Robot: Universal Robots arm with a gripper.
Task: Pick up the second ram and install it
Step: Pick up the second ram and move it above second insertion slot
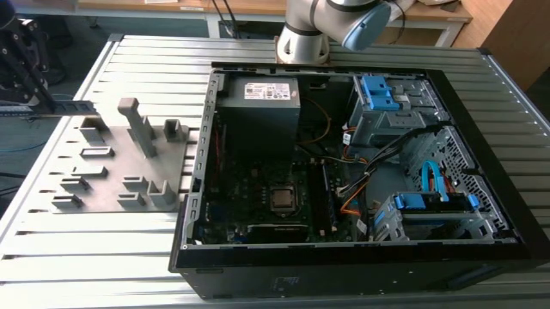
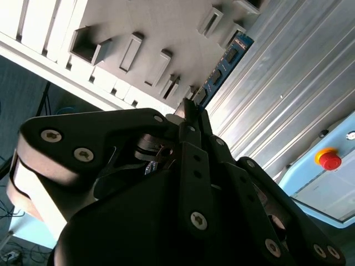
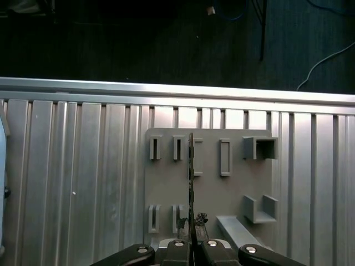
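- We're looking across the slatted metal surface (image 1: 481, 116), with the open computer case (image 1: 361, 264) lying on it towards the exterior view's right, motherboard facing up.
- The arm (image 1: 318, 26) rises behind the case at the far edge.
- On the exterior view's left sits the grey holder plate (image 1: 112, 196), its blocks and slots standing up.
- Over that plate's far corner we find the gripper (image 3: 191, 243), and its fingers (image 2: 193, 158) are clenched on the second ram.
- There's the second ram (image 2: 224, 64), gripped near its middle, one end sticking out over the plate's slots, well apart from the case.
- In the first wrist view we see it edge-on, a thin dark line across the plate.
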